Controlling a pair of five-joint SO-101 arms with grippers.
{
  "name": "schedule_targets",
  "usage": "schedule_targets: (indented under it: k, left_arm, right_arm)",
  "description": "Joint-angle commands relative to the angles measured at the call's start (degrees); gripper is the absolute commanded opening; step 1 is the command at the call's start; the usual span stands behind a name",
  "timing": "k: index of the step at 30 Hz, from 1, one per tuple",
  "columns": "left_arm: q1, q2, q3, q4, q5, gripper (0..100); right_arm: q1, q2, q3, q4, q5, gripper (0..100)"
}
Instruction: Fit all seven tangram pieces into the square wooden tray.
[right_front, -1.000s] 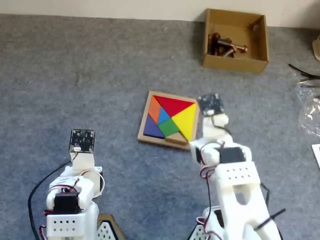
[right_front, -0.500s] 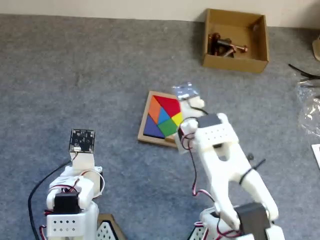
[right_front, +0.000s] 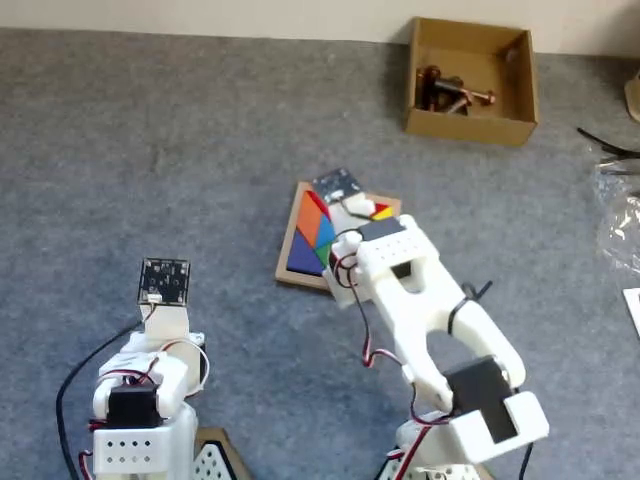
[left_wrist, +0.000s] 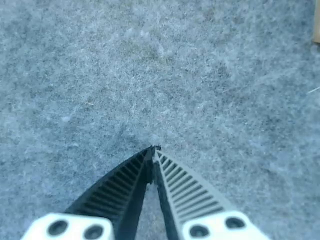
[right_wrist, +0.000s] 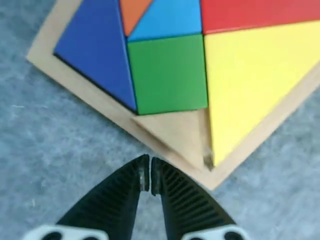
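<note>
The right claw (right_wrist: 149, 176) is pinched almost shut, with only a sliver of a gap between its ribbed black fingers and nothing between them. Its tips hang just short of the near corner of the square wooden tray (right_wrist: 90, 90), over the grey felt mat (right_wrist: 45, 165). Straight ahead of the tips, inside the tray's rim, lies a pale wood-coloured triangle (right_wrist: 175, 132); whether that is a bare-wood piece or open tray floor cannot be told. Past it sits the green square (right_wrist: 167, 72), with the blue piece (right_wrist: 95, 45) on one side and the yellow triangle (right_wrist: 250, 85) on the other. Farther out, the light blue piece (right_wrist: 167, 17), the orange piece (right_wrist: 135, 10) and the red piece (right_wrist: 260, 12) are cut off by the frame edge. From the high view the right arm (right_front: 420, 310) lies across the tray and hides most of its yellow and red side. The left claw (left_wrist: 154, 152) is well apart from the tray, closed tip to tip on nothing above the mat. Far beyond the tray stands a cardboard box (right_front: 470, 80) whose coppery contents are hard to make out.
</note>
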Motion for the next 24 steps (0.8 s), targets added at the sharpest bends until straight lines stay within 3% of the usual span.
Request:
schedule_targets:
  k: [1,15,24]
  left_arm:
    - [-0.7,-0.3,1.3,0.4,-0.4,1]
    - [-0.7,-0.3,1.3,0.4,-0.4,1]
    - [-0.7,-0.3,1.3,0.4,-0.4,1]
  right_arm:
    - [-0.6,-0.3,-3.3,-4.0,0.7,0.5]
    - [0.8,-0.2,-3.0,-7.5,0.7,0.5]
    - [4.5,-5.1,-4.0,-2.1,0.5,0.5]
